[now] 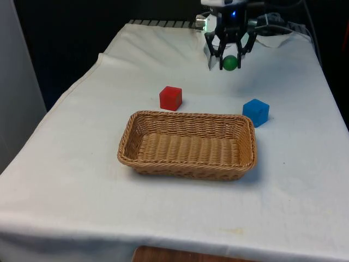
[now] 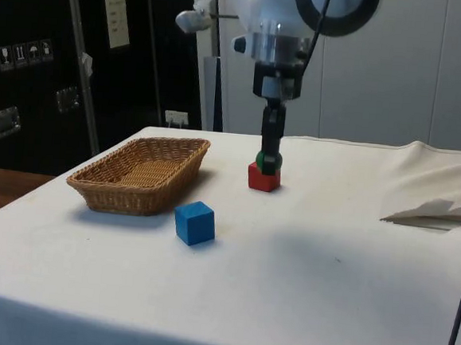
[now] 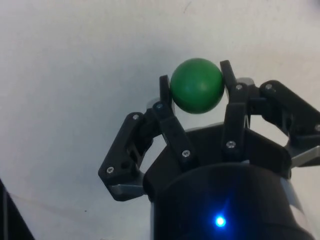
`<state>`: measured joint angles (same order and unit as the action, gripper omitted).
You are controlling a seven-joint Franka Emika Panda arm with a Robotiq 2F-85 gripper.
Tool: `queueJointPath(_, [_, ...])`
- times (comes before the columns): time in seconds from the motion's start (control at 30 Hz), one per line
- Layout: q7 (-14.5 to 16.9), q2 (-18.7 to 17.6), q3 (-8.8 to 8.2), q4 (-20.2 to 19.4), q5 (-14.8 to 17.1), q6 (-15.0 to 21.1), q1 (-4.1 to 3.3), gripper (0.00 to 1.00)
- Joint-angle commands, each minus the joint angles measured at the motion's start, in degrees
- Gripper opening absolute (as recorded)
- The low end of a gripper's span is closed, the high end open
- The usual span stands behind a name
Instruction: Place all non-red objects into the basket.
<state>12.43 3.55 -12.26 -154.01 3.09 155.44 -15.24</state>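
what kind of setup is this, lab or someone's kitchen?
Most likely a robotics lab: a cloth-covered table staged with a wicker basket, a red cube, a blue cube, and a gripper holding a green ball; dark equipment cabinets behind.

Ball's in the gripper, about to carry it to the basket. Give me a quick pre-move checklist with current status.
1. Grip on ball: fingers touch it on both sides. Ok.
2. Ball off the cloth: the gripper holds it above the table in the front view. Ok.
3. Basket has room: nothing in it. Ok.
4. Path to basket: red cube and blue cube sit on the cloth beside its far side; whether the ball clears them, cannot tell.
5. Blue cube yet to go in: not ok, do it next.
6. Red cube stays out: ok.
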Motion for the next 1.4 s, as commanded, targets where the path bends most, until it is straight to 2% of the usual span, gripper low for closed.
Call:
queueJointPath(0.0, [-1.15, 0.46, 0.11, 0.52, -1.20, -0.97, 0.23, 0.00])
queueJointPath(0.13, [-1.15, 1.95, 0.17, 2.06, -0.92, -3.27, 0.17, 0.00])
queueJointPath(0.2, [-0.23, 2.35, 0.06, 1.95, 0.00, -3.09, 0.00, 0.00])
queueJointPath(0.23, [-1.09, 2.18, 0.23, 2.81, -0.80, -4.01, 0.17, 0.00])
queueJointPath(0.5, [-0.74, 1.49, 0.17, 8.14, -0.11, -8.08, -0.11, 0.00])
queueJointPath(0.53, [-0.40, 1.89, 0.11, 7.68, 0.00, -7.68, -0.06, 0.00])
queueJointPath(0.77, [-0.34, -0.57, 0.34, 13.29, 0.74, -11.06, -0.29, 0.00])
queueJointPath(0.8, [-0.40, 0.00, 0.29, 12.32, 0.11, -10.37, -0.11, 0.00])
queueJointPath(0.93, [-0.17, -2.58, 0.52, 16.67, 1.20, -12.38, -0.34, 0.00])
queueJointPath(1.07, [0.06, -4.47, 0.63, 19.42, 1.78, -13.29, -0.34, 0.00])
queueJointPath(1.1, [-0.34, -4.01, 0.52, 18.85, 0.86, -12.83, -0.23, 0.00])
queueJointPath(1.17, [0.29, -6.19, 0.69, 21.49, 2.23, -13.75, -0.34, 0.00])
queueJointPath(1.37, [0.29, -9.28, 0.80, 25.44, 2.69, -14.67, -0.34, 0.00])
